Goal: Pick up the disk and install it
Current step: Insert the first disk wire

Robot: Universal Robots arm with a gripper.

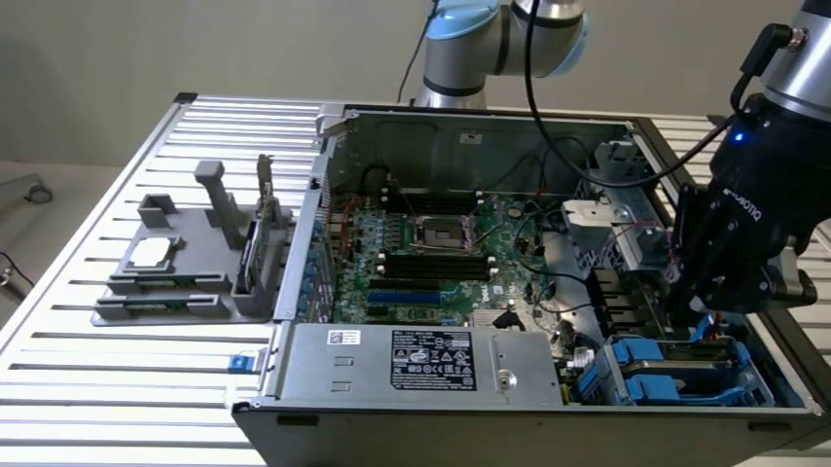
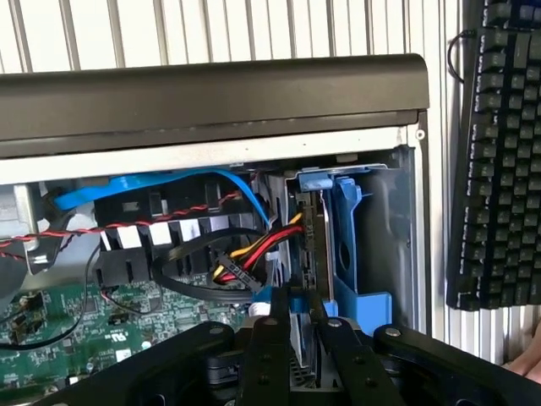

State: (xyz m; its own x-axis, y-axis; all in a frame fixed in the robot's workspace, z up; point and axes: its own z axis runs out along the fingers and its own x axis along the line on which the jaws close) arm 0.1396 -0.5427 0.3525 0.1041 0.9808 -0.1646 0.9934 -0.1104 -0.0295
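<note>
The fingers (image 2: 270,359) are closed narrowly on the upper edge of the disk (image 2: 303,342), a thin silver-grey slab with blue trim held on edge between them; the gripper (image 1: 695,309) hangs over the corner of the open computer case (image 1: 389,122) at the exterior view's right, just above the blue drive cage (image 1: 688,375). In the wrist view the disk sits at the mouth of that cage, its blue carrier frame (image 2: 347,254) running alongside the cage wall; how deep it has gone I cannot tell.

The risks lie close by — the bundle of red, yellow and black cables (image 2: 254,254) and the blue data cable (image 2: 169,186) hang just beside the slot, and a disk pushed in slightly tilted could snag or pinch them; a small misalignment with the cage rails could jam the carrier — the narrow edge grip leaves little hold against twisting; the motherboard (image 1: 429,263) nearby would take any dropped disk badly.
</note>
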